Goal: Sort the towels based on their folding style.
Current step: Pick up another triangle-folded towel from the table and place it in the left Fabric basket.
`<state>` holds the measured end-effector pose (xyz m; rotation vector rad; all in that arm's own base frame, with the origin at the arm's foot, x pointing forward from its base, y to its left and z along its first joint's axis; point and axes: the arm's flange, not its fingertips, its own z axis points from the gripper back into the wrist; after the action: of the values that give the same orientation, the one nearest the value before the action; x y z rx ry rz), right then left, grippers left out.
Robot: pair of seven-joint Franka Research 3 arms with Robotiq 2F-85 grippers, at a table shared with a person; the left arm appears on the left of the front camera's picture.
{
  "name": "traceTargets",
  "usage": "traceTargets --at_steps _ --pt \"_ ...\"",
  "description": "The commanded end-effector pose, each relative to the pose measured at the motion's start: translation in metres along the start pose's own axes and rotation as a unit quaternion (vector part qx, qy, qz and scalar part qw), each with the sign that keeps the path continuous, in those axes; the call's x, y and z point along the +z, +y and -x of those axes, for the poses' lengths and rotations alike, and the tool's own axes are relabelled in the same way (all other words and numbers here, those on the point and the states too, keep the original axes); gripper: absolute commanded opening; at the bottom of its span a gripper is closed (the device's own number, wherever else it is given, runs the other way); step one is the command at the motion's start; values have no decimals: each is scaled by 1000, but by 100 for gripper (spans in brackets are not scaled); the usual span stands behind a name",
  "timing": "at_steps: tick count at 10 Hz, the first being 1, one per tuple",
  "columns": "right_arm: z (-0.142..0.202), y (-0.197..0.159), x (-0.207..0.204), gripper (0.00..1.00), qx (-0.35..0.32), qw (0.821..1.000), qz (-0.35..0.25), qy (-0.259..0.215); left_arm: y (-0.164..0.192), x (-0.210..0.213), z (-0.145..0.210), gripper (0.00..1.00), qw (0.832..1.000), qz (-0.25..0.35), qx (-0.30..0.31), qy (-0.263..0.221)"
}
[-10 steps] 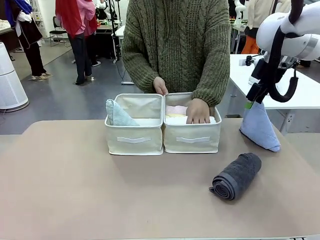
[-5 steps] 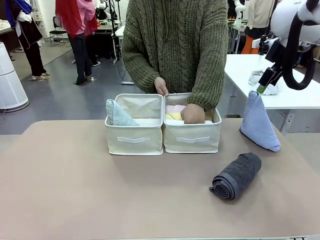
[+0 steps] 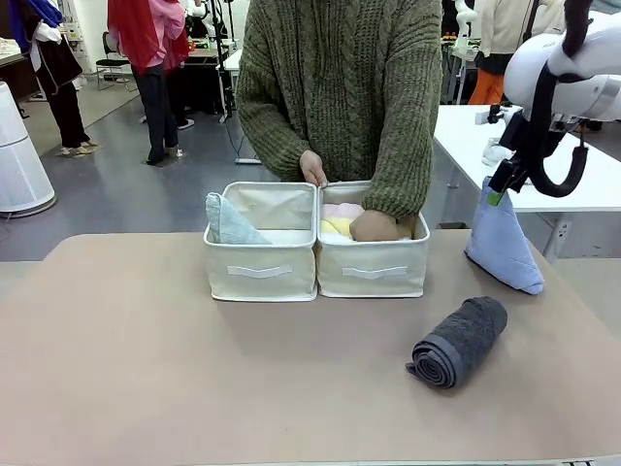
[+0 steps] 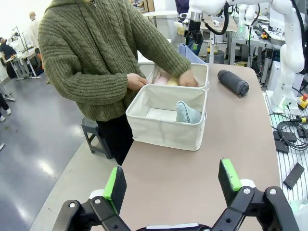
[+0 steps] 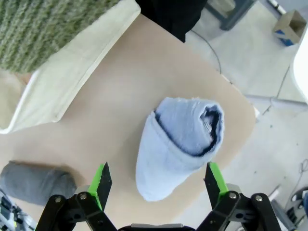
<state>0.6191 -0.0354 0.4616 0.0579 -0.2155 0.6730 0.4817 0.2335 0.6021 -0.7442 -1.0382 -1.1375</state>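
Right jaws are standing wide apart, gripping nothing. They are hanging right over the periwinkle-blue terry cone towel [image 5: 173, 149], which is sitting upright on the tan table [image 3: 194, 369], centred btwn the two green pads [image 5: 102, 179] w/ a gap each side. The dark grey terry roll [image 5: 36, 183] is lying on the table off to one side of these jaws, near but apart from the cone.

Left jaws are also spread wide w/ nothing btwn them, hovering over the table edge. Well ahead of them two beige fabric bins are sitting side by side, touching. The nearer bin [image 4: 163, 127] is holding the pale teal cone towel [image 4: 186, 113], leaning at its wall. In the farther bin [image 3: 374, 270], the pink roll [image 3: 342, 210] and yellow roll [image 3: 337, 226] are lying together; a person's hand [image 3: 374, 226] is reaching in beside them, the other hand [image 3: 311, 167] resting on the bins' back rim.
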Motion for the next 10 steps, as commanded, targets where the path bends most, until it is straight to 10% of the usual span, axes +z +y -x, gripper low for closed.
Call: traceTargets --at_steps 1,7,8,9,10 --pt "-12 -16 -3 100 0 1000 -5 -9 -2 -2 -1 100 1000 -5 2 5" --pt "-22 -34 -30 100 -12 1000 -3 -8 -2 -2 -1 100 1000 -5 2 5" --pt "-24 -35 -33 45 -7 1000 -5 -14 -2 -2 -1 100 1000 -5 2 5" --pt "-24 -35 -34 41 -4 1000 -14 -16 -2 -2 -1 100 1000 -5 2 5" --pt "-23 -35 -33 0 -1 1000 -20 -24 -2 -2 -1 100 1000 -5 2 5"
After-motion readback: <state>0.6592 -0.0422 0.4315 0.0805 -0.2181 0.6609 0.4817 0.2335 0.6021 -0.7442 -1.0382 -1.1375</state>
